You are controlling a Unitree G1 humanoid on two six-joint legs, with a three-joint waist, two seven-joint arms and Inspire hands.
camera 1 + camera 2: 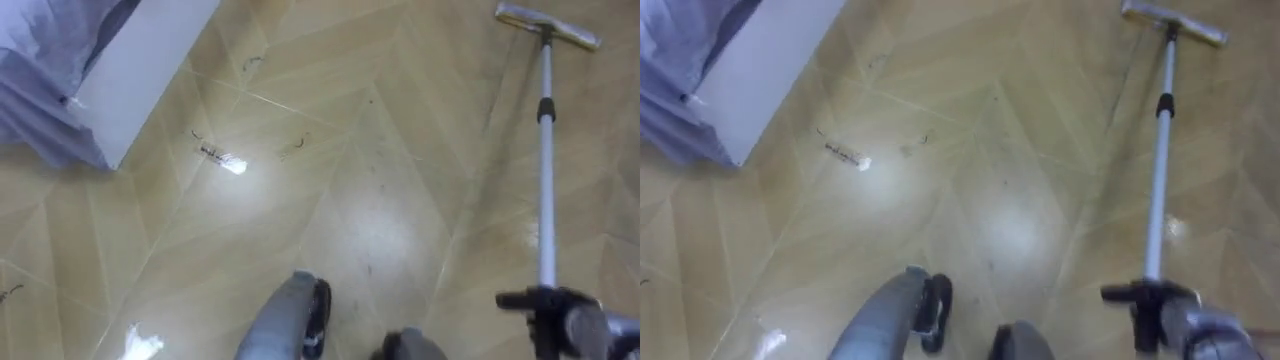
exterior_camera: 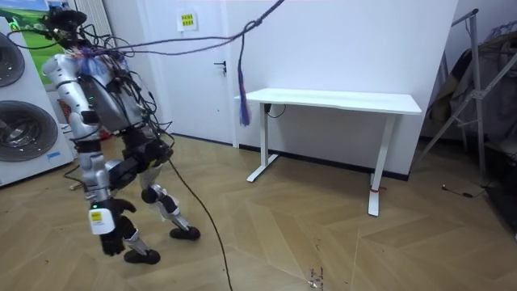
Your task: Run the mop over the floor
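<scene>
The pale wooden herringbone floor (image 1: 400, 150) is lying glossy under the robot, which is standing bent forward between the stacked white washing machines (image 2: 24, 129) and the long white desk (image 2: 331, 101). In the eye views, a flat white slab (image 1: 140, 70) draped with bluish-purple cloth (image 1: 40, 60) is sitting at 10 o'clock. The silver-poled mop (image 1: 546, 190) is running from 5 o'clock up to 1 o'clock, its flat pale head (image 1: 548, 27) resting on the floor well apart from the slab. The right hand (image 1: 555, 310) is grasping the pole's lower end at 5 o'clock. Thin dark scribble marks (image 1: 215, 155) are showing near the slab's corner, around 10 o'clock from centre.

Judging from this, the marks are sitting far across from the mop head. With just 1 hand at the end of a long pole, a wide sweep risks twisting the head off flat. An overshoot could snag the cloth or knock the slab.
</scene>
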